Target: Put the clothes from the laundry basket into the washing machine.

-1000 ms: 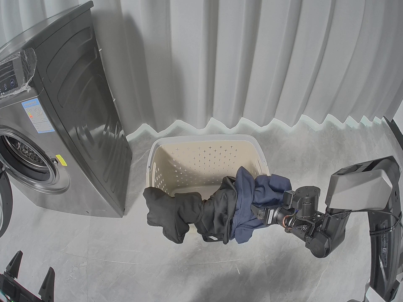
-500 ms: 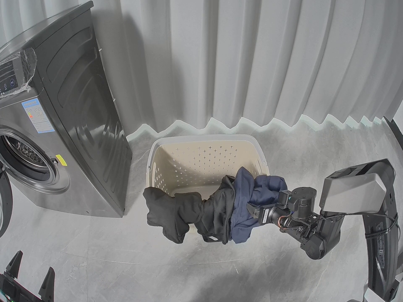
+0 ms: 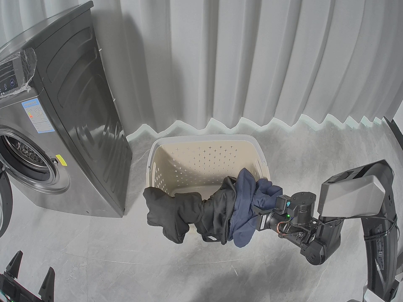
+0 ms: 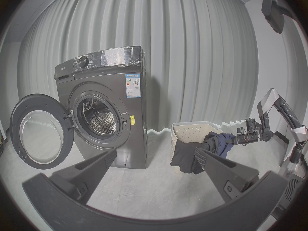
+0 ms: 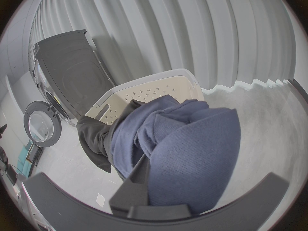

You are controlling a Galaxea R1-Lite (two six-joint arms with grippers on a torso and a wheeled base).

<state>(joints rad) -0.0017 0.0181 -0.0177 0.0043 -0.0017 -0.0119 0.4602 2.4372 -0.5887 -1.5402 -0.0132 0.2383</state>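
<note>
A: Whereabouts of the clothes against the right gripper [image 3: 254, 219]?

B: Bunched right at its fingertips; clenched on the navy garment [image 3: 252, 191], with the knit folded over one finger [image 5: 134, 183]; held over the near right corner of the laundry basket [image 3: 201, 138], spilling across the rim.

A: And further along?

B: Tangled with a black garment [image 3: 176, 212]; draped over the basket's near rim and hanging outside it, on the side toward the washing machine [image 3: 79, 105].

A: Looks?

B: Navy: thick ribbed knit, crumpled into deep folds. Black: smoother, limp, with a rounded lobe sagging lowest. Basket: cream plastic, pierced with small star-shaped holes.

A: Left gripper [image 3: 33, 263]?

B: Low at the robot's left, well apart from the basket; fingers spread wide; pointed toward the washing machine, with the round door [image 4: 41, 130] swung open and the steel drum [image 4: 98, 116] exposed.
</note>
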